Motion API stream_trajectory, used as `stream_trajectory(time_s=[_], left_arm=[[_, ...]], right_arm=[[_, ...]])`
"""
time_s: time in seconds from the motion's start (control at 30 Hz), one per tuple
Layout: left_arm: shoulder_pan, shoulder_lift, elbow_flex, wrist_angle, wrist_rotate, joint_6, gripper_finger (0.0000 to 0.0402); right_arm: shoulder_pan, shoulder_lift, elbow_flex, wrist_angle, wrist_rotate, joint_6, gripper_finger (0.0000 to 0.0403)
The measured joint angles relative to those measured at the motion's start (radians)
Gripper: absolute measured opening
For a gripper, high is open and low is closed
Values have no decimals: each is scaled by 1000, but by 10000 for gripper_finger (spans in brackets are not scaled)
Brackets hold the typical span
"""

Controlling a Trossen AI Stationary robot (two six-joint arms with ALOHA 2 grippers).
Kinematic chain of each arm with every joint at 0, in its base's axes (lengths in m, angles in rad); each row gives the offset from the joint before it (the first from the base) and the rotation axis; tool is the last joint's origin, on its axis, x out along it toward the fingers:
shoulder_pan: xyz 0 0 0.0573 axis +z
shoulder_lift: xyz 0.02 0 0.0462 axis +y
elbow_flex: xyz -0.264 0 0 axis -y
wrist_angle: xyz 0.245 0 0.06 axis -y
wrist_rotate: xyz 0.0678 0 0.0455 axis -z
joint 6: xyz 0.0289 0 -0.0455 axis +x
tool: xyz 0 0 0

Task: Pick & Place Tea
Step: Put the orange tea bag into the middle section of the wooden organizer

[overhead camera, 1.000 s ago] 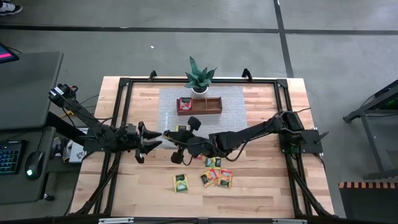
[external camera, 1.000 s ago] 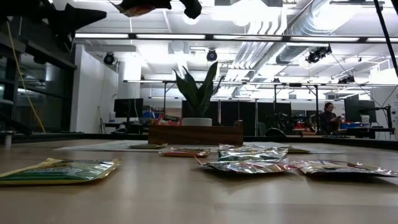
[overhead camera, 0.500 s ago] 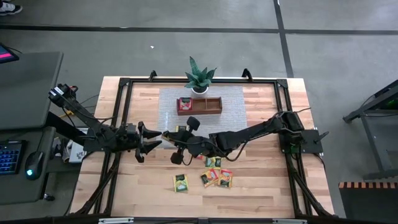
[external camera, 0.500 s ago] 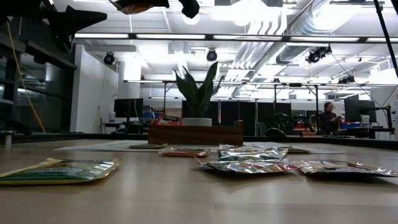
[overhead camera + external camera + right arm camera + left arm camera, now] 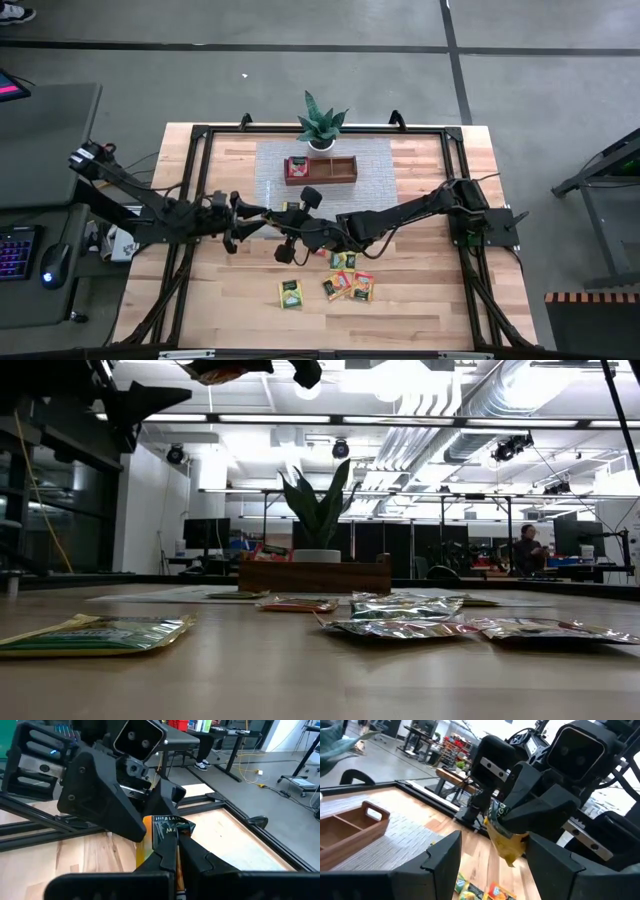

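Note:
My right gripper (image 5: pixel 283 215) hovers over the table's middle, shut on a yellow tea packet (image 5: pixel 504 833). My left gripper (image 5: pixel 255 215) faces it from the table's left. Its open fingers (image 5: pixel 445 862) stand on either side of the packet's free end. Whether they touch it, I cannot tell. Several tea packets (image 5: pixel 345 284) lie flat on the wood near the front, and one green packet (image 5: pixel 290 293) lies apart to their left. The brown wooden tray (image 5: pixel 320 169) sits on a grey mat, with a red packet (image 5: pixel 297 166) in its left compartment. My right gripper pinches the yellow packet's near edge (image 5: pixel 169 831) between its two shut fingers (image 5: pixel 192 855). The fingers come level from the table's right. The packet is lifted clear of the table and sticks out past the fingertips toward my left gripper.
A spiky green potted plant (image 5: pixel 322 124) stands just behind the tray. A black frame (image 5: pixel 200 135) runs round the table's edges. Bare wood lies at the table's front left (image 5: pixel 230 300). In the low view a person (image 5: pixel 526 548) shows far off in the room.
My left gripper has swung toward the table's right, closer to the packet held by my right gripper, and has rolled a little. My right gripper and the packet have kept still.

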Motion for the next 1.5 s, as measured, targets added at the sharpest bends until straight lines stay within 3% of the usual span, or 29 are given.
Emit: stream_trajectory(time_s=[0.33, 0.83, 1.17, 1.43, 1.5], left_arm=[[14, 0, 7, 17, 77, -17, 211], [15, 0, 7, 14, -34, -19, 203], [15, 0, 7, 0, -47, -46, 118], [15, 0, 7, -22, -52, -69, 13], [15, 0, 7, -22, -54, -68, 7]], right_arm=[[-25, 0, 0, -7, -19, 0, 0], [-39, 0, 0, -7, -62, 0, 0], [-39, 0, 0, -5, -61, -7, 0], [-40, 0, 0, 8, -63, -8, 0], [-40, 0, 0, 9, -63, -8, 0]])
